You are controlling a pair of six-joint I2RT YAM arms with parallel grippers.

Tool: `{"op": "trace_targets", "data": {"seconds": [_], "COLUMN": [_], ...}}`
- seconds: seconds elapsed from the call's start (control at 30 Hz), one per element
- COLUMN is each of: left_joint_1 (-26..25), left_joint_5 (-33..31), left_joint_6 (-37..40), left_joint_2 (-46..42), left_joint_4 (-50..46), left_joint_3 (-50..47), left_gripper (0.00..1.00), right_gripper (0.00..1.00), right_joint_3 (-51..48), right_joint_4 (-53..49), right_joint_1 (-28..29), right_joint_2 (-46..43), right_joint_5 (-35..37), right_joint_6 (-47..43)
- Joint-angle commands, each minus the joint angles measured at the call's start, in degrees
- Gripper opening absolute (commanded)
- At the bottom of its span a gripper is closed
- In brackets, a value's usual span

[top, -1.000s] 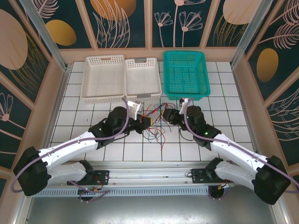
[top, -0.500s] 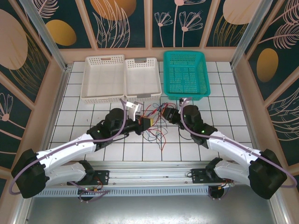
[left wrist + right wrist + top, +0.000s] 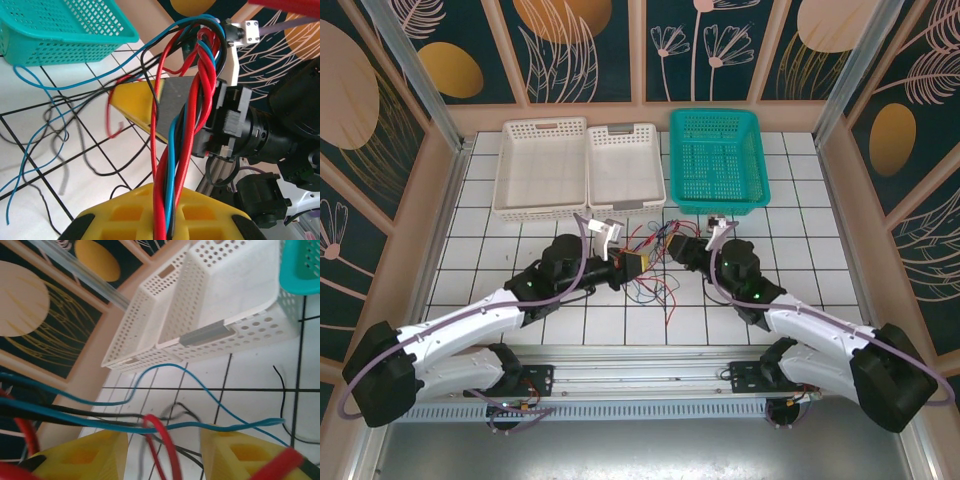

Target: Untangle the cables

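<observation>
Cables (image 3: 651,268) in red, black and blue sat tangled at the centre of the top view, strung between both claws, with loose ends straggling down over the tiles! Left gripper (image 3: 639,262) was clenched on a twisted red-blue-black bundle that rose straight out of its yellow fingers (image 3: 125,216) in the left wrist view. Right gripper (image 3: 162,452) stood released, jaws parted, with wires draped loosely across the gap. Just above the tangle sat three baskets in a row: two white baskets (image 3: 545,124) (image 3: 625,129) at upper left and one teal basket (image 3: 715,113) at upper right, their near edges close to the knot. Two arms reached in from the bottom corners. Underneath lay a white tiled table (image 3: 800,232) with dark grout, and dark floral wall panels (image 3: 590,60) stood around it.
</observation>
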Motion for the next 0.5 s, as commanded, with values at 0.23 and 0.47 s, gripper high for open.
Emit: {"op": "trace_targets", "data": {"seconds": [0.23,0.47], "left_joint_1": [0.2,0.1], "left_joint_5": [3.4,7.8], "left_joint_6": [-5.3,-7.9], "left_joint_2": [0.3,0.5], "left_joint_4": [11.2,15.7], "left_joint_3": [-1.8,-3.3], "left_gripper": [0.0,0.0], "right_gripper": [0.45,0.43], "right_joint_3": [-0.1,2.5], "right_joint_4": [8.2,5.1], "right_joint_1": [1.4,1.6], "right_joint_2": [-0.9,2.9], "right_joint_5": [-2.2,6.7], "right_joint_6": [-3.7,-6.0]}}
